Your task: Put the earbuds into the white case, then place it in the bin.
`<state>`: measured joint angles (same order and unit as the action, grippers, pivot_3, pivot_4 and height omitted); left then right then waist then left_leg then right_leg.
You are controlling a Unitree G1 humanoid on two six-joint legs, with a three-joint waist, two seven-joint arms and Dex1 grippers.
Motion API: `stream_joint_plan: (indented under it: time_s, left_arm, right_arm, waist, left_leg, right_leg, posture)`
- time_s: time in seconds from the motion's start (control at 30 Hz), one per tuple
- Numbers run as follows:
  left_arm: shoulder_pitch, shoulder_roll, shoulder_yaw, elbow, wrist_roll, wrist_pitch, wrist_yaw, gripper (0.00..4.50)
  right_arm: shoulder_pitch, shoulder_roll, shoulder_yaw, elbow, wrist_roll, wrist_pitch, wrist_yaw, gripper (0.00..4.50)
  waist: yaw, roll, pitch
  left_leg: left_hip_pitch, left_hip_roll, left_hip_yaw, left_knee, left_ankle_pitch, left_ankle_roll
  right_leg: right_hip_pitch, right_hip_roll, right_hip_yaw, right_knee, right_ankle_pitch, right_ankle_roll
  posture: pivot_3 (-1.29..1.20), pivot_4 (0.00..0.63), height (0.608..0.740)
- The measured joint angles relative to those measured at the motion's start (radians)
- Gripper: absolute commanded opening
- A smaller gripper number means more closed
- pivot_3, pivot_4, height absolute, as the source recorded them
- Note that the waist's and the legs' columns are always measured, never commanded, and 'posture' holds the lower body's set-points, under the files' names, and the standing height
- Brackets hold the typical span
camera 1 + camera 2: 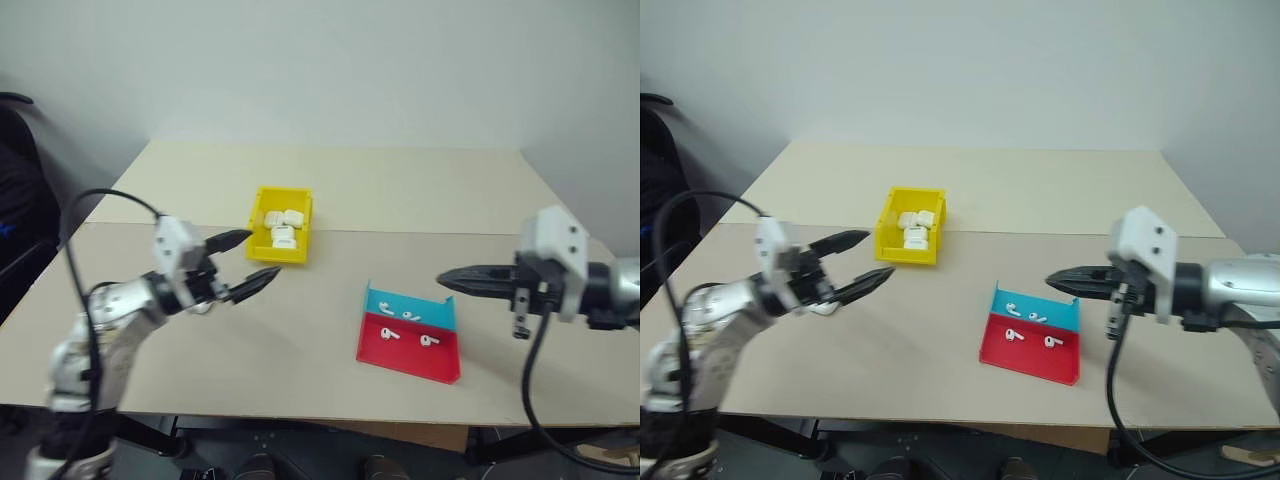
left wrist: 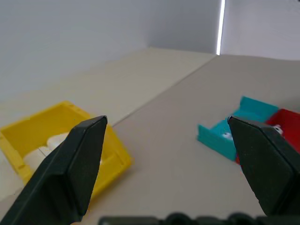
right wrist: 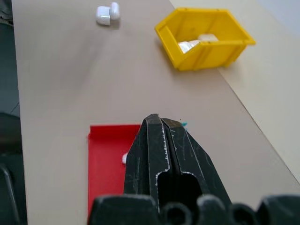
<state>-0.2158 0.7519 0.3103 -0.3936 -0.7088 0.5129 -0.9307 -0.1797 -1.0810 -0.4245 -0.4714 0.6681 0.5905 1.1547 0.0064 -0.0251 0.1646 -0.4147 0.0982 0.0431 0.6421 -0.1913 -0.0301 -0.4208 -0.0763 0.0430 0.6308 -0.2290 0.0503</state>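
Earbuds (image 1: 408,324) loose in tray (image 1: 440,368), awaiting casing; cases (image 1: 283,228) already in bin (image 1: 259,221); left gripper (image 1: 249,262) wide and empty, right gripper (image 1: 443,280) closed on nothing.

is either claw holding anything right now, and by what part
No, nothing is held. The left claw stands open and empty near the bin; the right claw is shut on nothing above the tray.
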Motion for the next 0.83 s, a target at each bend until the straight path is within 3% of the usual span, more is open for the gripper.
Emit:
stream_joint_plan:
  time_s: [0.13,0.27,0.5,0.83]
  left_arm:
    - [0.16,0.103,0.121,-0.044,-0.081,0.056,-0.097,4.48]
    - [0.305,0.16,0.214,-0.046,-0.078,0.069,-0.165,4.48]
    - [0.407,0.168,0.321,-0.064,-0.065,0.057,-0.202,4.48]
    - [0.463,0.162,0.361,-0.117,-0.081,0.058,-0.195,4.48]
  right_arm:
    - [0.221,-0.009,-0.138,0.045,-0.081,-0.147,0.17,0.0]
    - [0.305,0.015,-0.234,0.116,-0.131,-0.272,0.246,0.0]
    - [0.305,0.011,-0.254,0.271,-0.194,-0.454,0.303,0.0]
    - [0.29,0.003,-0.233,0.313,-0.197,-0.503,0.31,0.0]
  waist:
    - [0.003,0.0,0.0]
    - [-0.003,0.0,0.0]
    - [-0.014,-0.001,0.0]
    - [-0.019,-0.001,0.0]
  left_leg:
    - [0.002,0.0,0.001,0.0,0.0,0.0]
    - [0.005,0.001,0.001,0.0,0.0,-0.001]
    - [0.008,0.001,0.001,0.0,0.001,-0.001]
    - [0.007,0.001,0.002,-0.001,0.0,-0.001]
  right_leg:
    - [0.001,0.0,0.0,0.0,-0.003,0.001]
    - [0.001,0.0,0.0,0.001,-0.006,-0.004]
    - [0.002,0.0,0.001,0.002,-0.006,-0.005]
    - [0.001,0.001,0.002,0.002,-0.006,-0.006]
  posture:
    - [0.0,0.15,0.74]
    - [0.0,0.15,0.74]
    - [0.0,0.15,0.74]
    - [0.0,0.15,0.74]
